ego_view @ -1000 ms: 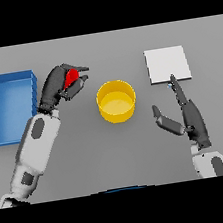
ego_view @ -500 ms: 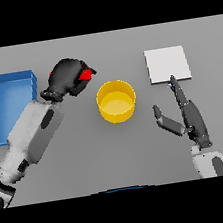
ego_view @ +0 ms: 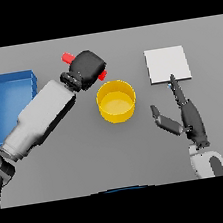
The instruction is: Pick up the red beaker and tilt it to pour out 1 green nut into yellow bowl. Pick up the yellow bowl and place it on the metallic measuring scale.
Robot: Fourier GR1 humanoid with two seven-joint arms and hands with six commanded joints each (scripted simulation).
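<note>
Grey worktop [ego_view: 91, 162] fills the head view, the only one I have. On it, at my far left, sits a blue tray [ego_view: 8, 83]; near the middle stands the yellow bowl [ego_view: 116, 100]; beyond my right side lies the flat metallic measuring scale [ego_view: 166, 64], well apart from the bowl.

My left hand [ego_view: 88, 67] is raised above the worktop, just beside the bowl's far-left rim, with its fingers curled round the red beaker [ego_view: 67, 57]. Only two bits of red show past my fingers: one end poking out up and to the left, the other peeking out on the bowl side, close to the rim. From that I judge the beaker is lying tipped over towards the bowl.

So picking up is done and the tilt looks to be in hand. I see no green nut anywhere, neither in the bowl, whose inside looks plain yellow, nor at the beaker's mouth, so I take the pour as unfinished.

My right hand [ego_view: 188, 118] rests low on the right, near the bowl, fingers straight and relaxed, holding nothing, tips reaching towards the scale. Lifting the bowl onto the scale is all to come.
</note>
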